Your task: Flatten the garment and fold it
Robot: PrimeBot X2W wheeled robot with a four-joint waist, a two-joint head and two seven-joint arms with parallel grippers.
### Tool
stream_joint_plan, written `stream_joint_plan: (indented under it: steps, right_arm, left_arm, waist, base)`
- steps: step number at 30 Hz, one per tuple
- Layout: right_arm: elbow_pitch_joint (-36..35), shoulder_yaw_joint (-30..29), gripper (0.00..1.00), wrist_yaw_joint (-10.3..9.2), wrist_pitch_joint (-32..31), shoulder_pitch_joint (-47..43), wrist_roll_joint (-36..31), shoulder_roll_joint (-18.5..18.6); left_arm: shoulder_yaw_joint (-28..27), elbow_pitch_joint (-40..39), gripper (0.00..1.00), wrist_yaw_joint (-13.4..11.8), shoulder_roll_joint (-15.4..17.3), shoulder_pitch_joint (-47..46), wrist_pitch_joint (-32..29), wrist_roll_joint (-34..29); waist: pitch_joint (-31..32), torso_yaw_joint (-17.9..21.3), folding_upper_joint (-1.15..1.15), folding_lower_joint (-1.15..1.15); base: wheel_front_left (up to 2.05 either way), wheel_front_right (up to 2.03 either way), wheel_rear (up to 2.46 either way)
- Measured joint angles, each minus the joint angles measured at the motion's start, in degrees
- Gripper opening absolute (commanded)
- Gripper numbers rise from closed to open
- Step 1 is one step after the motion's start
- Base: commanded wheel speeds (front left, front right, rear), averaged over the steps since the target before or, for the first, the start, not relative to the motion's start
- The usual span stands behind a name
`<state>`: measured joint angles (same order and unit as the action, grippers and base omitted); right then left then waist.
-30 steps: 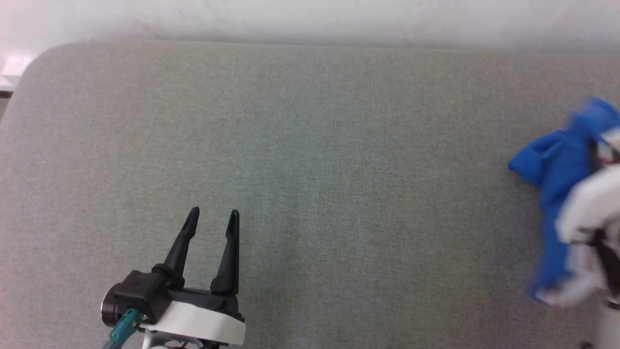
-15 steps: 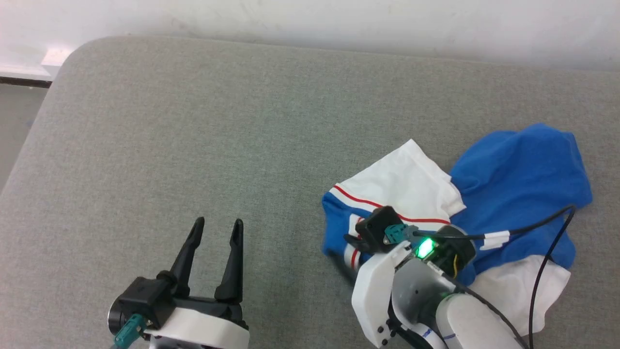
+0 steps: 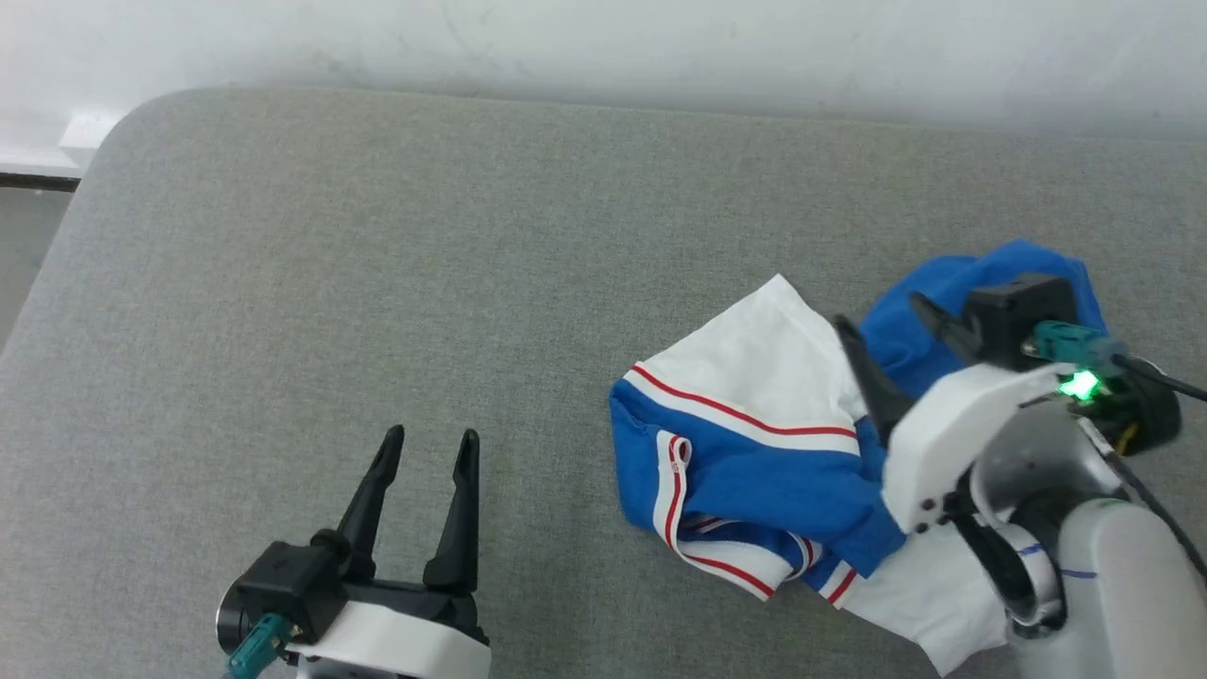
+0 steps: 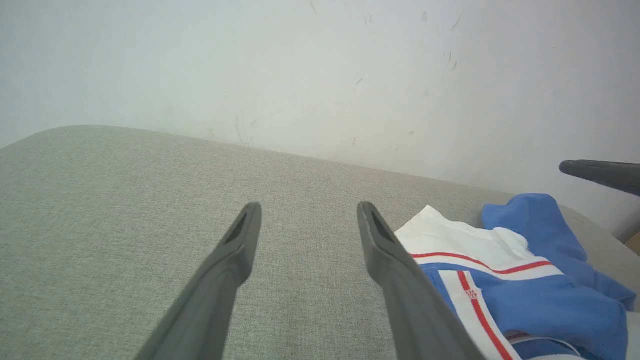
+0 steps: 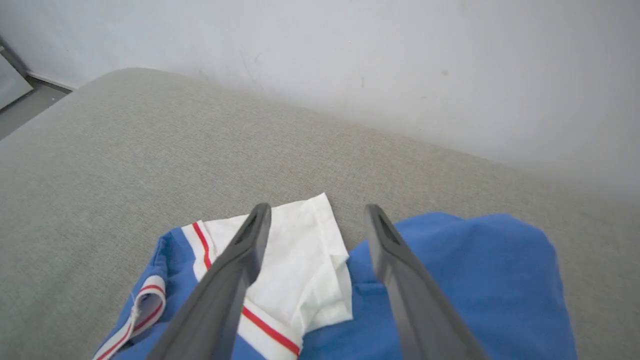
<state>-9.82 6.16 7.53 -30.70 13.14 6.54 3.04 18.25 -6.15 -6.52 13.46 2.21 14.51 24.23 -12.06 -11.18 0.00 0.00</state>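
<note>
The garment lies crumpled in a heap on the right half of the grey padded table: blue cloth, a white sleeve on top, red-and-white striped trim at its near edge. My right gripper hangs open just over the heap, nothing between its fingers. The right wrist view has that gripper above the white sleeve and the blue cloth. My left gripper stands open and empty at the lower left, well apart from the garment. From the left gripper, the garment lies to the right.
A white wall runs along the table's far edge. The table's rounded far-left corner borders a strip of floor. Bare grey surface spreads left of the heap. A finger of the right gripper pokes in at the left wrist view's right edge.
The head camera has shifted. My right gripper brought the garment in from the right, set it down, opened and lifted off it. The left gripper stayed open and still.
</note>
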Motion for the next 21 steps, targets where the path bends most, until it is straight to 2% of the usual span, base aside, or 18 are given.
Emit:
stream_joint_plan:
  steps: [6,16,17,18,19,20,21]
  right_arm:
    - [4.09,-2.63,1.0,0.0,-3.54,-1.63,-0.67,-0.07]
    - [15.29,-4.75,1.0,0.0,-3.54,1.59,-1.6,-0.1]
    - [15.93,-4.64,0.96,0.0,-3.58,1.87,-1.62,-0.1]
    - [16.35,-4.5,0.52,0.0,-3.58,2.04,-1.6,-0.1]
    - [16.62,-4.53,0.35,0.0,-3.57,2.21,-1.47,-0.11]
    - [16.77,-4.43,0.04,0.0,-3.55,2.38,-1.41,-0.12]
    - [16.71,-4.19,0.0,0.0,-3.52,2.63,-1.41,-0.09]
  left_arm:
    - [0.29,0.0,1.0,0.01,0.01,-0.01,0.08,0.0]
    - [1.38,0.82,1.0,1.0,-0.16,-0.54,0.04,0.21]
    - [1.36,0.94,1.0,1.0,-0.19,-0.55,0.04,0.34]
    - [1.33,1.03,1.0,1.0,-0.21,-0.55,0.04,0.49]
    - [1.29,1.13,1.0,1.0,-0.22,-0.55,0.05,0.51]
    - [1.26,1.23,1.0,1.0,-0.23,-0.55,0.05,0.51]
    - [1.24,1.31,1.0,1.0,-0.23,-0.55,0.05,0.51]
  waist:
    - [-0.17,-0.16,0.0,0.0]
    - [-1.98,-2.89,0.0,0.01]
    - [-2.17,-3.2,0.0,0.01]
    - [-2.34,-3.5,0.0,0.01]
    - [-2.48,-3.77,0.0,0.01]
    - [-2.57,-4.01,0.0,0.01]
    - [-2.61,-4.21,0.0,0.01]
  base:
    - [0.0,0.0,0.0]
    - [0.0,0.0,0.0]
    - [0.0,0.0,0.0]
    - [0.0,0.0,0.0]
    - [0.0,0.0,0.0]
    - [0.0,0.0,0.0]
    - [0.0,0.0,0.0]
